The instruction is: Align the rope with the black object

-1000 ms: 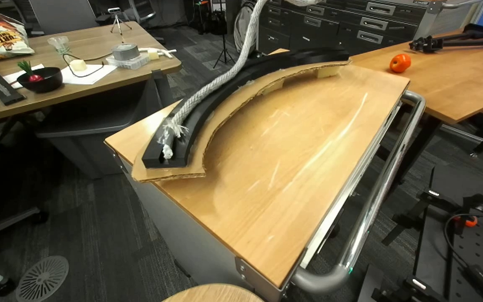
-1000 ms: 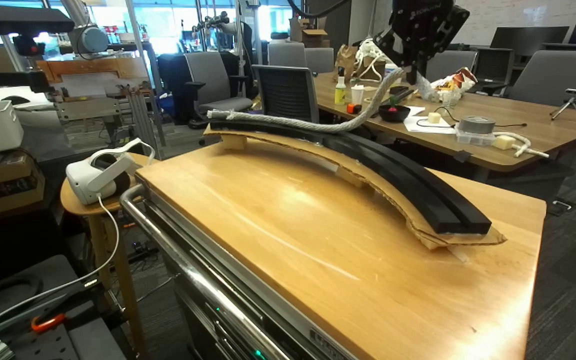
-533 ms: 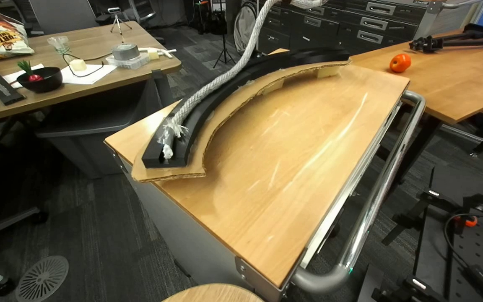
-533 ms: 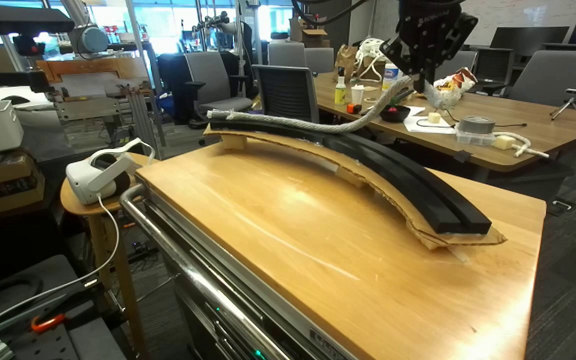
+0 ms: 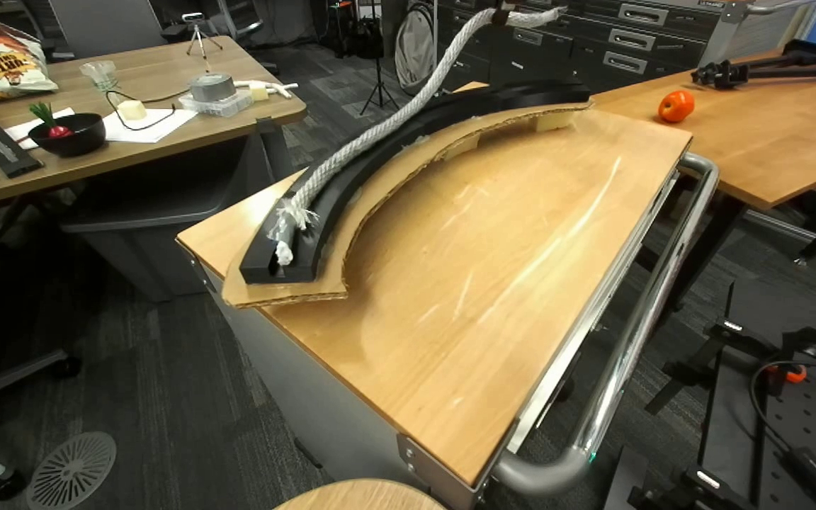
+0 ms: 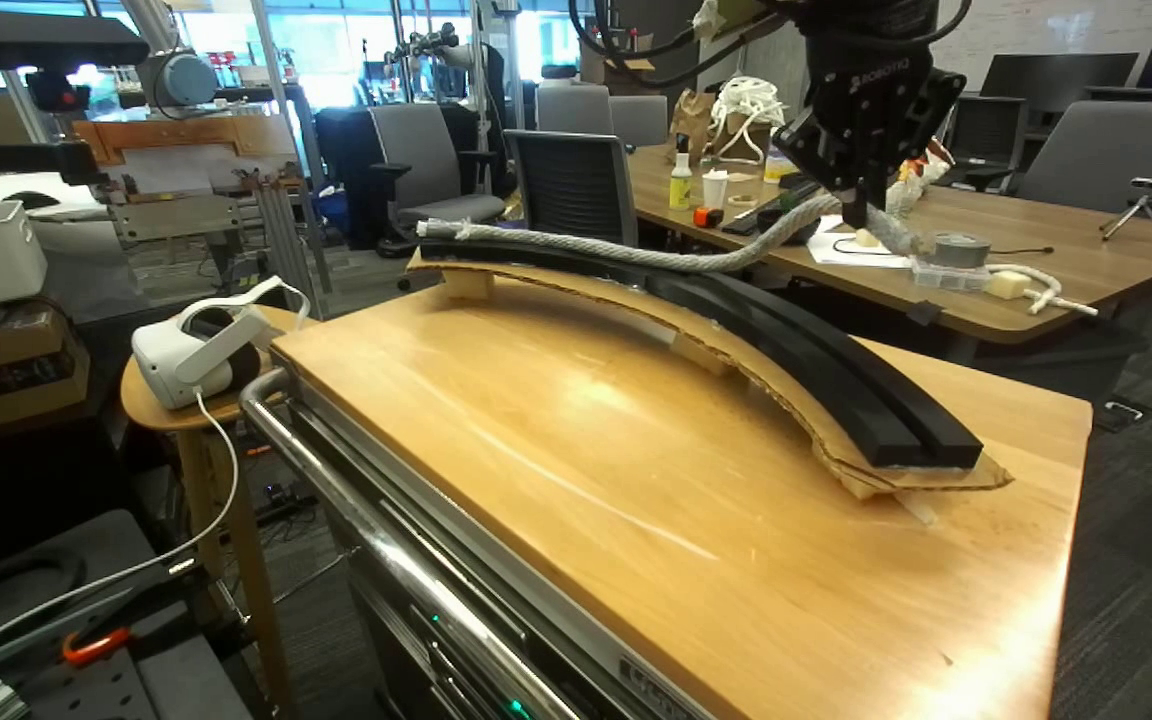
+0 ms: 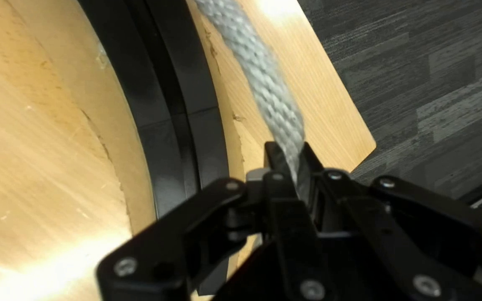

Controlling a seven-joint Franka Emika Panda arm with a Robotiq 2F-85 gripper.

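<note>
Brown counter (image 5: 149, 67): nearby; chip bag (image 5: 10, 64), black bowl (image 5: 71, 145) with a radish (image 5: 60, 132), grey tape roll (image 5: 212, 86) over a clear box (image 5: 220, 105);
Pale counter (image 5: 479, 283): chrome handle (image 5: 639, 331) along one side;
Round stool (image 6: 160, 414): just beside the pale counter, bearing a white headset (image 6: 176, 352);
Black strip (image 6: 786, 335): grooved, arched along the pale counter on a cardboard sheet (image 5: 360, 211);
Rope (image 5: 377, 132): frayed end near the strip's tip; it lies along the curve partway, then rises to the hand (image 6: 855, 215); how deep it sits I cannot tell;
Hand: pinching the rope near its raised end; in the wrist view it hides part of that end, the groove showing beside the rope; in an exterior view it blocks part of the chip bag;
Orange-red fruit (image 5: 676, 106): on a further counter (image 5: 769, 134).
</note>
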